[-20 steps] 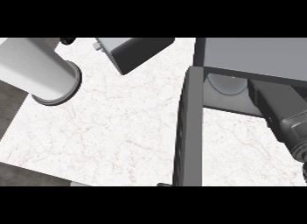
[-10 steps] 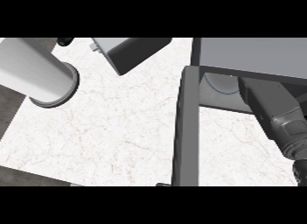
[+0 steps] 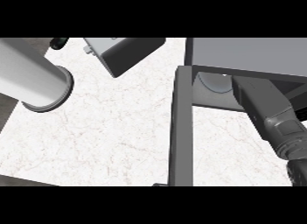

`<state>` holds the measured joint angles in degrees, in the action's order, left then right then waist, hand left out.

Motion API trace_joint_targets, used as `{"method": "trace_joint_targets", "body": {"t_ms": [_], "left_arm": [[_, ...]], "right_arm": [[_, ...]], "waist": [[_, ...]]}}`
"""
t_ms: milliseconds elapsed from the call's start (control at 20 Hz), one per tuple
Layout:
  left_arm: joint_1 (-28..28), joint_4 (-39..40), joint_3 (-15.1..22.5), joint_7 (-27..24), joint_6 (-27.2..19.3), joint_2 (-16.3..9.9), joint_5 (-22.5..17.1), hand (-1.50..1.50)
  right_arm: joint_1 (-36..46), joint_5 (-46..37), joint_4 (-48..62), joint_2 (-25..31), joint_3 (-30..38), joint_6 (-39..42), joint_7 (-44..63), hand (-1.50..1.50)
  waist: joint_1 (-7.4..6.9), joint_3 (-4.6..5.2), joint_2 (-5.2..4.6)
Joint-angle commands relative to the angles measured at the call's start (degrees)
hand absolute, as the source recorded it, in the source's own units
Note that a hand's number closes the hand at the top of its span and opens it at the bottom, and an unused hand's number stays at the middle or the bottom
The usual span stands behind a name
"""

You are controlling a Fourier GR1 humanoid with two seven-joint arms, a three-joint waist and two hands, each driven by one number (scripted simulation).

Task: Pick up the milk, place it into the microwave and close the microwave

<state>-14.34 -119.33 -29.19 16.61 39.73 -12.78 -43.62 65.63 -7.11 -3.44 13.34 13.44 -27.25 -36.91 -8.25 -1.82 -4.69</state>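
The microwave (image 3: 259, 54) stands at the right with its grey top toward me. Its open door (image 3: 181, 131) shows edge-on as a dark upright bar. Inside the opening I see part of the round glass plate (image 3: 211, 83). My right forearm (image 3: 272, 116) comes up from the lower right and goes into the opening; its hand is hidden under the microwave's top. No milk shows anywhere. A white cylinder (image 3: 26, 74) lies across the upper left, and a small dark thing peeks out at the top edge.
A grey box-shaped object (image 3: 123, 54) sits at the back of the white marble counter (image 3: 104, 135), between the white cylinder and the microwave door. The counter's left edge (image 3: 4, 131) runs along a darker floor.
My right forearm has begun to draw back out of the microwave's opening. The white cylinder and the grey box have drifted slightly left in the view.
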Motion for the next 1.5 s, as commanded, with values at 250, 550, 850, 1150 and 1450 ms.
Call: {"method": "trace_joint_targets", "body": {"t_ms": [250,550,850,1150,1450], "left_arm": [[-2.4,-0.8,5.3,-2.0,4.1,6.2,3.1,-1.5],[-3.3,1.8,10.7,-1.9,10.9,7.5,7.5,-1.5],[0.8,6.4,13.7,-2.4,13.6,10.0,15.4,-1.5],[-3.4,6.8,16.4,-9.5,16.3,12.7,25.2,-1.5],[2.7,10.9,23.1,-12.0,8.8,12.8,33.4,1.5]], "right_arm": [[-1.2,0.5,-0.8,2.3,0.2,10.4,-0.3,-1.5],[-4.5,3.5,-2.6,-1.5,2.5,23.7,-4.4,-1.5],[-10.1,7.2,-4.2,-4.7,5.1,32.7,-7.8,-1.5],[-19.3,7.9,-8.5,-8.6,3.6,36.5,-11.3,-1.5],[-30.1,4.9,-12.7,-10.2,-0.9,35.2,-12.7,-1.5]], "waist": [[3.68,1.68,2.9],[5.82,1.73,3.67],[8.04,1.81,4.41],[9.2,1.91,5.33],[11.38,2.03,5.76]]}}
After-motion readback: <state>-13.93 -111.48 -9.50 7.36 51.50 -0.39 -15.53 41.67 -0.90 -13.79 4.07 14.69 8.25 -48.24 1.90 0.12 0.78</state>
